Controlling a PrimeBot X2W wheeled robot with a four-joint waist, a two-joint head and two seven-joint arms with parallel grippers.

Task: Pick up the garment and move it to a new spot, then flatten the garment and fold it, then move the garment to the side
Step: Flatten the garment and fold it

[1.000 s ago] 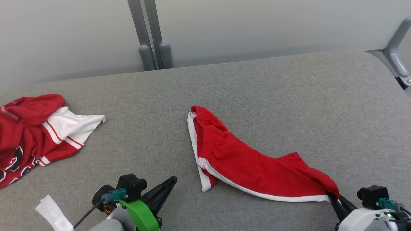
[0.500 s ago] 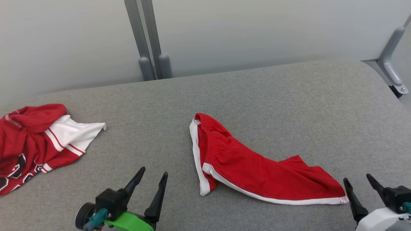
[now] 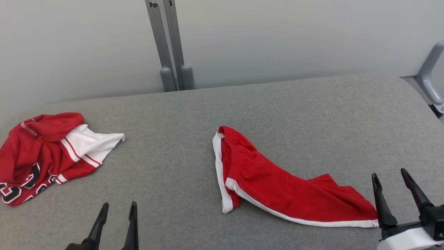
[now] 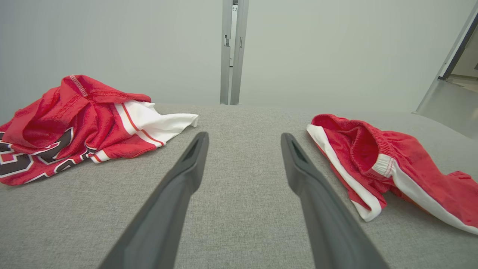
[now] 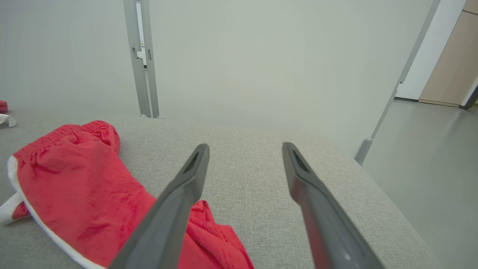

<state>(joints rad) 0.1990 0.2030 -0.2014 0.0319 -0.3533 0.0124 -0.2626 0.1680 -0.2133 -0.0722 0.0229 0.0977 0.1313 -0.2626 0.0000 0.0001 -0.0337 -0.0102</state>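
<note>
The garment (image 3: 277,187), red shorts with white trim, lies crumpled on the grey padded table (image 3: 222,111), waistband toward the far left, one leg trailing to the near right. In the left wrist view the garment (image 4: 388,164) lies right of the fingers; in the right wrist view the garment (image 5: 82,194) lies to their left. My right gripper (image 3: 389,173) stands open just right of the garment's near corner, holding nothing. Well left of it, near the front edge, my left gripper (image 3: 118,206) is open and empty.
A red and white jersey (image 3: 45,152) with dark lettering lies bunched at the table's left side, also in the left wrist view as the jersey (image 4: 74,123). Grey metal posts (image 3: 170,45) rise behind the far edge. A grey bracket (image 3: 430,80) stands at the far right corner.
Both grippers have opened. The right one let go of the garment's near right corner, which now lies flat. The left gripper drew back toward the bottom edge. The camera shifted slightly.
</note>
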